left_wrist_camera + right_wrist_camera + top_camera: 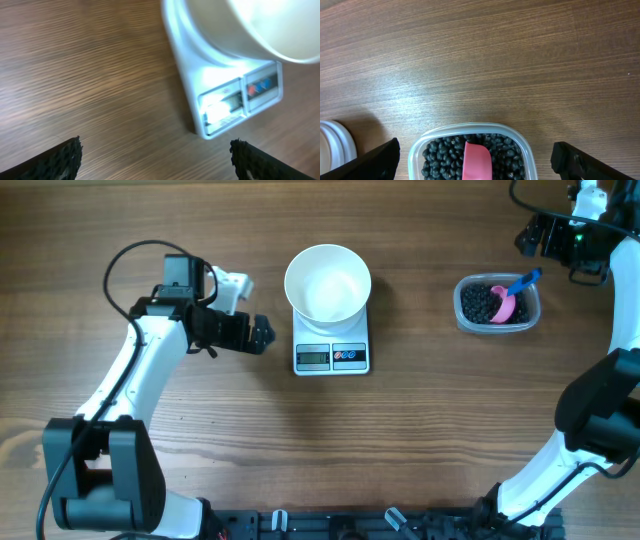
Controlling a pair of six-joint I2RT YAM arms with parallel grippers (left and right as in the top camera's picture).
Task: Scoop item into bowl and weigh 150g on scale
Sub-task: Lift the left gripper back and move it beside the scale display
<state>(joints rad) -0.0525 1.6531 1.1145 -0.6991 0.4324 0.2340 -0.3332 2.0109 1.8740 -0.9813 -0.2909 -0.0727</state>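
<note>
The fingers (375, 162) of the right gripper (533, 237) and left gripper (262, 333) are wide apart and empty, so a clumsy grab at the pink scoop (505, 308) in the tub (458, 302), right of frame, could spill the black beans (480, 302) before they reach the white bowl (328, 280) on the scale (332, 358), top middle.

Overhead looks down; close wrist views share its scale (332, 357) (left), tub (470, 125) (right).

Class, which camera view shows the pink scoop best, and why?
The overhead view: the whole pink scoop shows, resting in the tub of beans. The right wrist view cuts off all but its pink end; the left wrist view misses it.
</note>
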